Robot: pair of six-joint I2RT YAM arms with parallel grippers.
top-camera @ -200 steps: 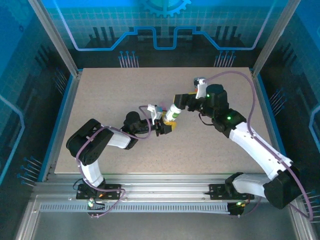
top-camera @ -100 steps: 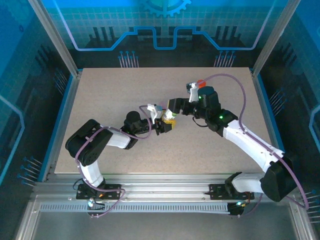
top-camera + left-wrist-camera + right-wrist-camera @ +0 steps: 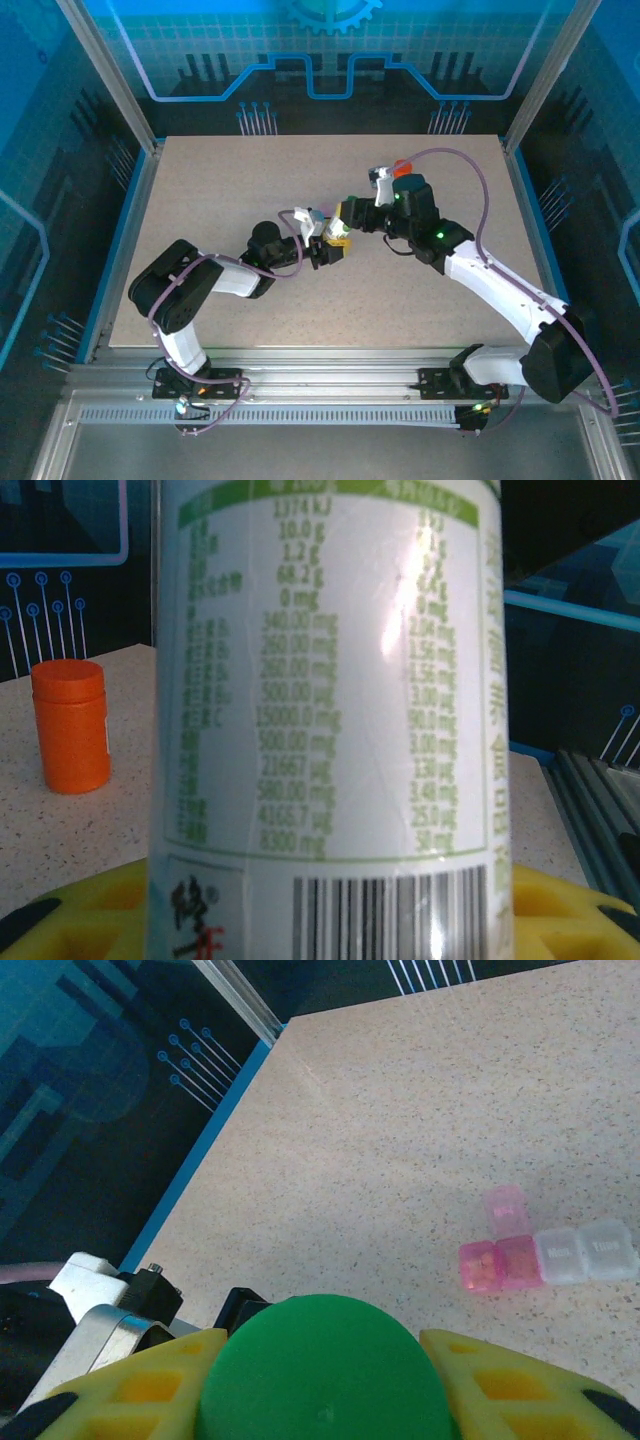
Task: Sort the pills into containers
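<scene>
My left gripper (image 3: 326, 250) is shut on a white bottle (image 3: 330, 680) with a green printed label, held upright at mid-table. Its yellow fingers (image 3: 70, 910) show on both sides of the bottle's base. The bottle's green cap (image 3: 325, 1375) sits between the yellow pads (image 3: 140, 1385) of my right gripper (image 3: 345, 221), which press on it from either side. An all-orange bottle (image 3: 70, 725) stands upright on the table behind, also visible beside the right arm (image 3: 402, 165). A row of small pink and clear pill compartments (image 3: 545, 1255) lies on the table; something pale orange shows inside one pink compartment (image 3: 478, 1265).
The speckled beige table (image 3: 220, 180) is bounded by a blue rim and metal posts. The two arms meet over its middle, with the right arm's purple cable (image 3: 480, 200) looping above the far right.
My right gripper has moved left onto the top of the white bottle and closed on its green cap. The orange bottle came into sight behind the right arm. The left arm has stayed still.
</scene>
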